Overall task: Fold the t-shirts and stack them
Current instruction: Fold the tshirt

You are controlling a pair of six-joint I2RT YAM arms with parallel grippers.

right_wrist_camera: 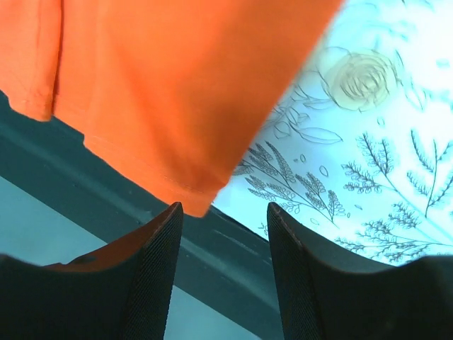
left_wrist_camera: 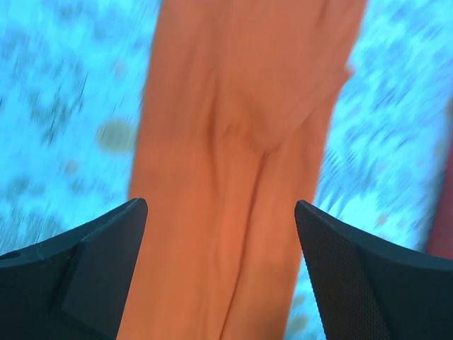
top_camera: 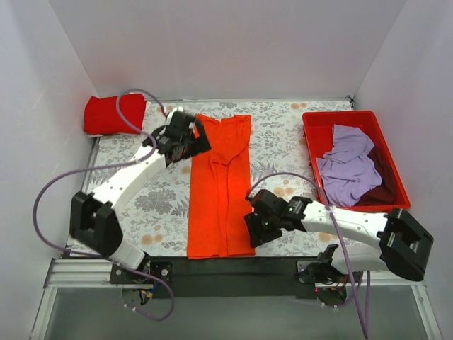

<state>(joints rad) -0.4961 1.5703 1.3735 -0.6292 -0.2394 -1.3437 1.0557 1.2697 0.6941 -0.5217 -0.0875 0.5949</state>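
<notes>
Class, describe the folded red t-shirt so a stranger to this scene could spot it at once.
Find the flower-patterned table, then its far left corner. The red t-shirt lies there, a small folded bundle, deeper red than the long orange t-shirt in the middle and soft, unlike the red bin at right.

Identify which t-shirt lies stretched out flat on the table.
The bright orange t-shirt, a long strip mid-table. The red one sits folded at the far left corner; lavender and maroon are heaped in the red bin.
</notes>
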